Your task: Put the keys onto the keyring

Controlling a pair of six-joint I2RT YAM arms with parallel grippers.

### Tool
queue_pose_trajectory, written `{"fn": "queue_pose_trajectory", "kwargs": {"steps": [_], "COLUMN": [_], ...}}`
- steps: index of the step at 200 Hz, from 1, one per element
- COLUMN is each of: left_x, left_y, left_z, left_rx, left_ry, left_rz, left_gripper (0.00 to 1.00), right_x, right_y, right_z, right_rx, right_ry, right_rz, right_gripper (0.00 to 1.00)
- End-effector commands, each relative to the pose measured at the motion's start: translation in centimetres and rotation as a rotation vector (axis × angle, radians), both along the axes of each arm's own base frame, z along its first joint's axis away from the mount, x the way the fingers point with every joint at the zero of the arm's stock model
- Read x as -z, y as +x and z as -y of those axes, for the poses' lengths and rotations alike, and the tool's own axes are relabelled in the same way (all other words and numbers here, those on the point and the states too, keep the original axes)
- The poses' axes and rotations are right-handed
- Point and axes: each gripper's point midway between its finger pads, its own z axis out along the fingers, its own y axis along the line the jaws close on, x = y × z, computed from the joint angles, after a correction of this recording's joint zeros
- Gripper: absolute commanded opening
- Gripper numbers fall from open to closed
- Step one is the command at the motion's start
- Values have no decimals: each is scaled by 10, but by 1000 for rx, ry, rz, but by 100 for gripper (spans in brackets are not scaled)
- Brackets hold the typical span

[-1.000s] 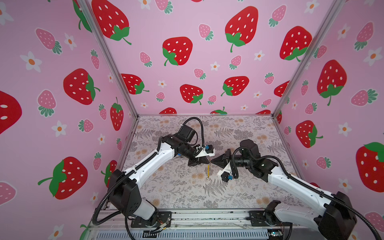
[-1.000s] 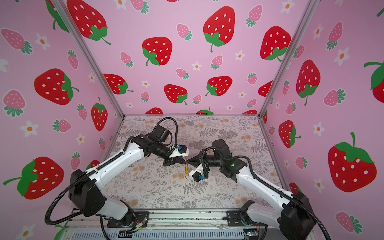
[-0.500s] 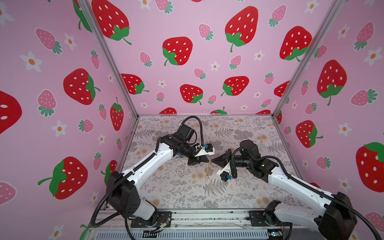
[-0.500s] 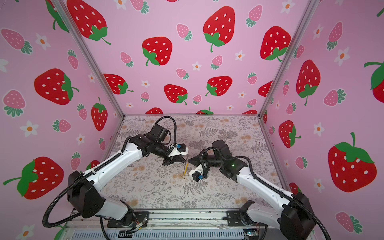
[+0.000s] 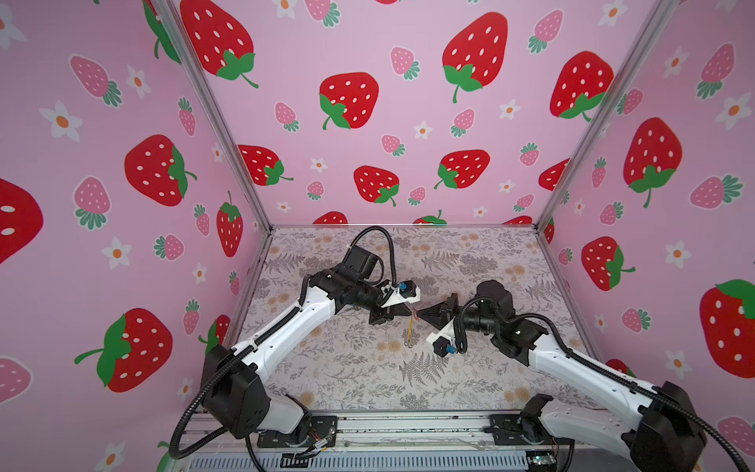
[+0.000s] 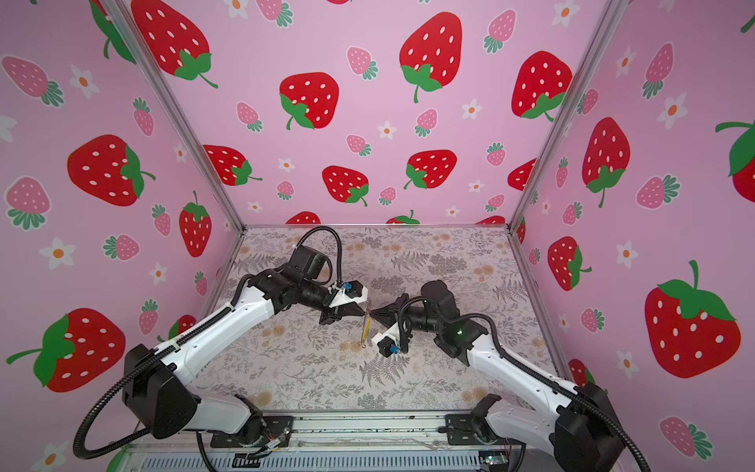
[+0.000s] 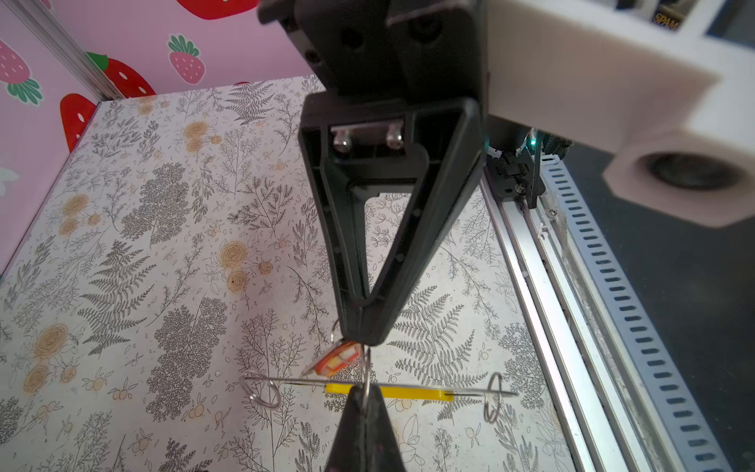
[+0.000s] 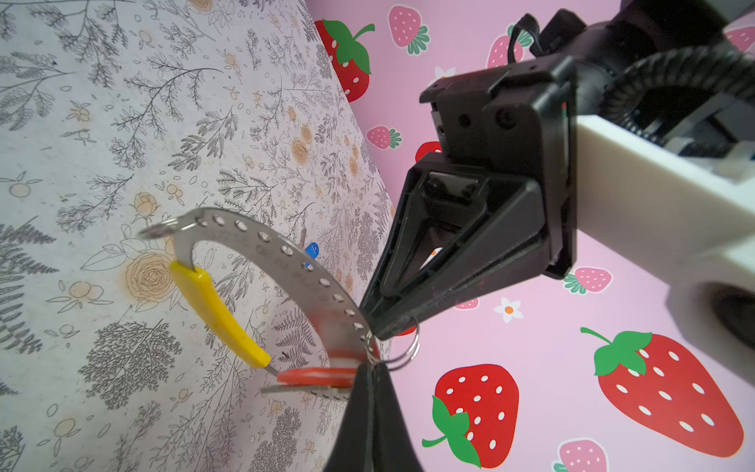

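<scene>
Above the counter (image 8: 102, 122), the left pincer (image 8: 375, 327) pinches the keyring (image 8: 216, 302) by its band, and the right pincer (image 7: 359, 337) pinches the red-tagged key (image 8: 314, 376) just beside it; threaded or not, I cannot tell. The blue-tagged key (image 8: 312, 250) lies on the counter, apparently still to do.

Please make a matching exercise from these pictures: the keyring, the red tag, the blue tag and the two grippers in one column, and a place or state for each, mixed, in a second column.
1. keyring
2. red tag
3. blue tag
4. left gripper and right gripper

A. lies on the table
B. shut, tips close together
C. hangs above the table, pinched by the left gripper
D. at the right gripper's tip

Pairs: 1-C, 2-D, 3-A, 4-B
</scene>
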Motion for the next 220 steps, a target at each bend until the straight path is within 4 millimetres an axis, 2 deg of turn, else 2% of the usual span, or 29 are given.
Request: {"fn": "queue_pose_trajectory", "kwargs": {"steps": [1, 34, 90, 142, 220], "left_x": [-23, -24, -29, -44, -67], "left_y": [-1, -2, 0, 6, 17], "left_z": [3, 2, 0, 5, 14], "left_rx": [20, 15, -6, -27, -63], "left_ry": [-90, -101, -134, -226, -370], "left_rz": [56, 67, 88, 98, 91], "left_gripper": [0, 0, 0, 0, 0], "right_x": [1, -6, -4, -9, -25], "right_y": [-4, -1, 1, 0, 18], "right_z": [2, 4, 5, 0, -3], "right_rx": [12, 36, 43, 24, 88], "right_ry": [23, 68, 86, 144, 261], "right_rz": [-39, -65, -99, -137, -72], "right_gripper": [0, 0, 0, 0, 0]}}
